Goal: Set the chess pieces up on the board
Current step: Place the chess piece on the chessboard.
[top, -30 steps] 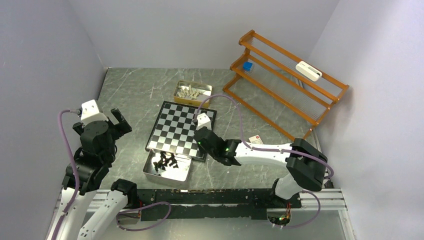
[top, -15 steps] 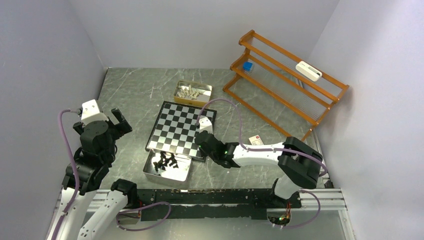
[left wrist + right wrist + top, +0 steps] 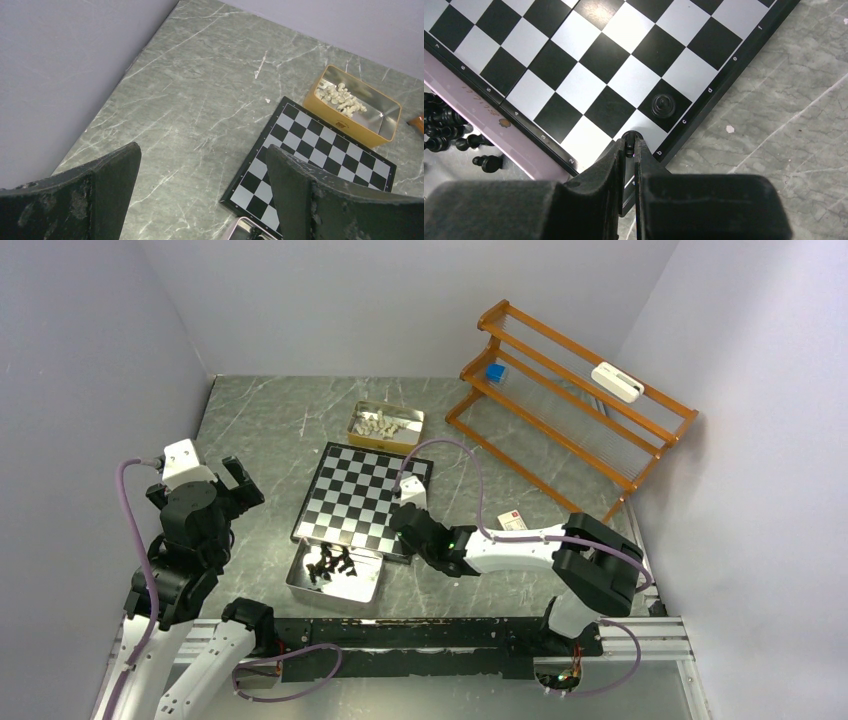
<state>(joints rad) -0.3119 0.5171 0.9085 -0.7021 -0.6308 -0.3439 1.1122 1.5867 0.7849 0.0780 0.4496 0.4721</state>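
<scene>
My black finger pads [image 3: 589, 190] look rough and matt. The black-and-white chequered board [image 3: 549, 50] is glossy; the grey veined table [image 3: 784, 115] looks smooth, stone-like.

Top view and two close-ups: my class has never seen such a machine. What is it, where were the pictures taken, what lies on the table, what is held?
Two robot arms, left arm and right arm, stand at a table. One camera looks down from above; one rides on each wrist, showing that arm's jaws. On the table lie a chessboard, a silver tray of black pieces, a yellow tin of white pieces and an orange rack. One black piece stands on the board. The right jaws pinch a second piece at the board's edge; the left jaws are open, empty.
</scene>
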